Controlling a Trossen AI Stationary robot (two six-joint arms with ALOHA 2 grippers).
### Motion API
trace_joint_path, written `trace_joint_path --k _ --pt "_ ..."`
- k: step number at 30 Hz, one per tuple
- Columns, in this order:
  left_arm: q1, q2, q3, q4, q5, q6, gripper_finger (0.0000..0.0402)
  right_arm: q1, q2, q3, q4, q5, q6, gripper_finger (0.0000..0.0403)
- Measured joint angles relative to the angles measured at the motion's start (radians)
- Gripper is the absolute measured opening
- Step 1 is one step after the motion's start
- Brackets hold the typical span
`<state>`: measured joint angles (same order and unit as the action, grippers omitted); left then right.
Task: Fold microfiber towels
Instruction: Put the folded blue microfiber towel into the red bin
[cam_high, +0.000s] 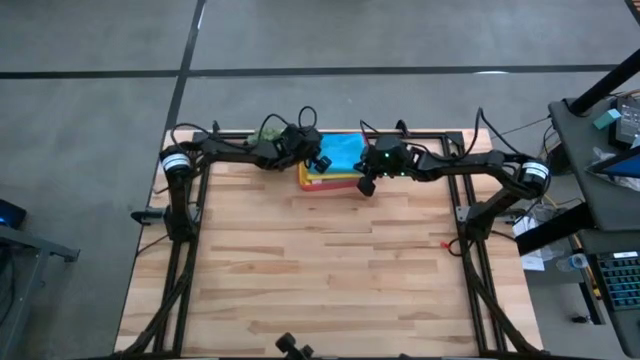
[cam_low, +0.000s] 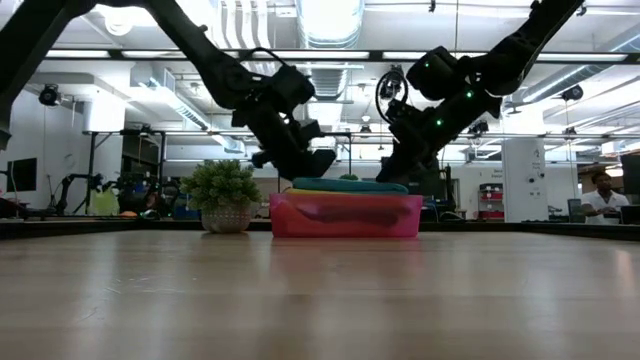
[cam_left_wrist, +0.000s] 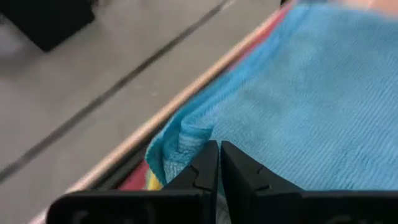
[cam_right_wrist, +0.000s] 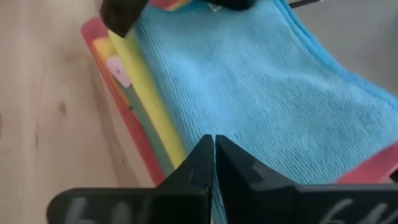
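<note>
A stack of microfiber towels lies in the pink tray at the table's far middle. The teal blue towel is on top and also shows in the low view. Yellow towel edges show under it. My left gripper is shut at the teal towel's far left corner. My right gripper is shut at the towel's near edge, beside the yellow layer. Both hang low over the tray. My left gripper pinches the teal towel at its corner between the two fingertips, slanting down from the left. The cloth is puckered into a small raised fold right at the tips. The towel lies on the stack. My right gripper has its shut fingertips on the teal towel's edge, next to the yellow towel, slanting down from the right. The fingers hide how much cloth is between them. The towel lies flat on the stack.
A small green plant in a pot stands just left of the tray, near the table's far edge. The wooden table top stretches from the tray to the near edge. Black frame rails run along both sides.
</note>
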<state>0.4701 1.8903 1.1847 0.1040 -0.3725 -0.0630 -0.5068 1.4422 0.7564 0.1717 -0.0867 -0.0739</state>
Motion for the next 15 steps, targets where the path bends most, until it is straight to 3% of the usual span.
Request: trace_joint_path --k 15 --pt "0.001 -0.009 -0.011 -0.071 -0.002 -0.058 0.0003 -0.011 -0.007 -0.076 0.023 0.008 0.012 0.0009"
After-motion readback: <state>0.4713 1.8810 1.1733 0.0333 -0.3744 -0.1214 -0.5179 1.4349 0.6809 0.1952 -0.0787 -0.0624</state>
